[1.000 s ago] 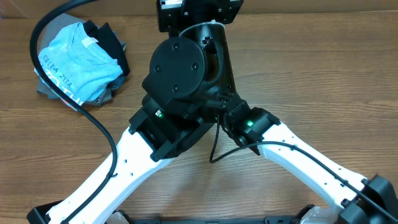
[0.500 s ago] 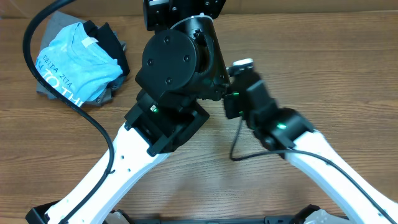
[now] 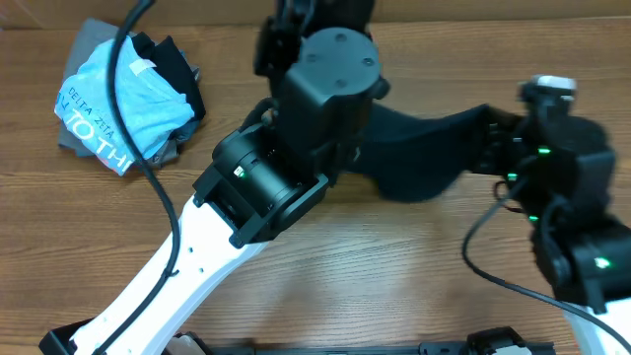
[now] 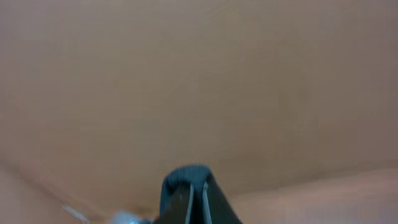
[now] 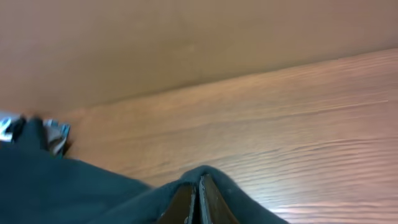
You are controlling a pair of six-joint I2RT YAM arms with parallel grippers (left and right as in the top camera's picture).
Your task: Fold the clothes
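Observation:
The clothes, a dark navy T-shirt [image 3: 424, 163], hang stretched in the air between my two arms over the middle of the table. My left gripper [image 4: 196, 196] is shut on a fold of the shirt's fabric [image 4: 185, 177]; in the overhead view it is out of frame past the top edge. My right gripper [image 5: 199, 190] is shut on another bunched edge, and the shirt [image 5: 68, 186] trails off to the left below it. In the overhead view the right gripper [image 3: 490, 138] sits at the shirt's right end. No logo shows.
A pile lies at the back left: a light blue T-shirt [image 3: 123, 104] with white lettering over a grey garment [image 3: 71, 138] and a black piece [image 3: 175, 61]. A black cable [image 3: 168, 212] loops across the left side. The wooden table [image 3: 414, 276] shows below the arms.
My right arm has swung from the centre out to the right, drawing the dark shirt out between the two grippers. The left wrist has moved down and turned.

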